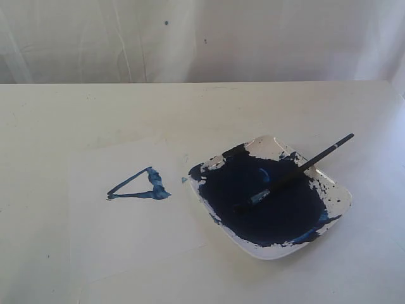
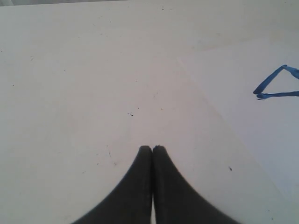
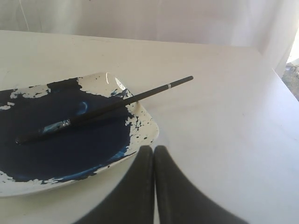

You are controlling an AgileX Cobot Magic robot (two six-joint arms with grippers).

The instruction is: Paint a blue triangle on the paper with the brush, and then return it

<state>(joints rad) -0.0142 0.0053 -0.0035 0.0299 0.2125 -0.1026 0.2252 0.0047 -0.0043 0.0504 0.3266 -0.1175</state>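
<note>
A white surface [image 1: 63, 114] in front of a white cloth backdrop [image 1: 190, 38]. On it we see 1 sheet of paper [image 1: 126, 240], white and hard to tell from the surface beneath it. Painted on the paper is the blue triangle [image 1: 136, 187]: a flat, thin-lined outline with its long point to the left and a thicker, smudged corner on the right.

Just beside the paper's right edge sits a white dish [image 1: 338, 202], its rim spattered with blue. A dark blue paint pool [image 1: 266, 209] fills most of it. The brush [image 1: 297, 171] lies in the dish at a slant: its tip end rests in the pool, its black handle crosses the far right rim and sticks out past it, above the surface. We see a silver ferrule smeared with blue near the tip, and a white band near the handle's end.

In the left wrist view, the left jaws are pressed fully together with nothing between them, over bare surface, near the paper's edge and well apart from the triangle.

In the right wrist view, the right jaws are likewise pressed together and hold nothing. They sit just off the dish's rim, apart from the brush.
</note>
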